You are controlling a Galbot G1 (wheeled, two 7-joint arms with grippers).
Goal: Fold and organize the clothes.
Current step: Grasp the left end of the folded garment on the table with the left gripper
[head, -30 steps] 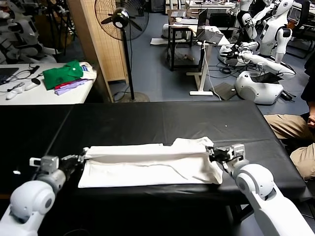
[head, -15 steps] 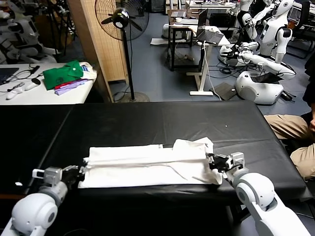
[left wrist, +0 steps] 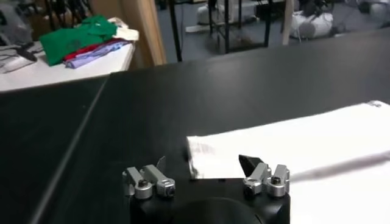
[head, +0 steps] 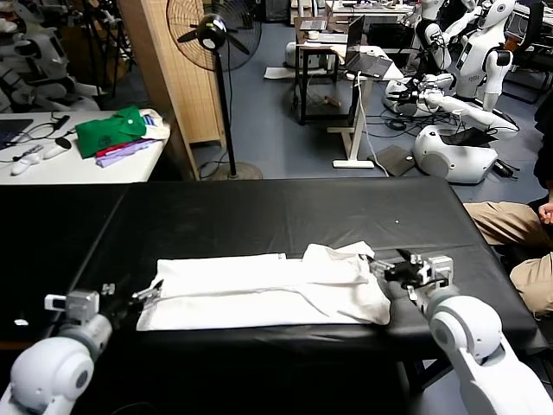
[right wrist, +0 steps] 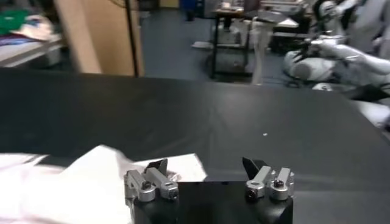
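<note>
Bench (head: 259,216): black-covered, spanning the middle of the head view.
T-shirt (head: 268,292): laid as a long folded band, lower centre; a lengthwise fold is judged done, a crosswise fold to be made next.
Next move: fresh holds on the band's ends are called for.
Left pincer (head: 143,296): lower left, jaws wide, nothing held, at the shirt's left end.
Right pincer (head: 390,271): lower right, jaws wide, empty.
Change: both pincers were clamped on the cloth a second earlier; it has been released and the right end is still rumpled.

Pretty even indoor light, no harsh shadows. The white T-shirt (head: 268,290) nearly blows out against the black tabletop (head: 259,216); wrist views look soft, backgrounds blurry.
</note>
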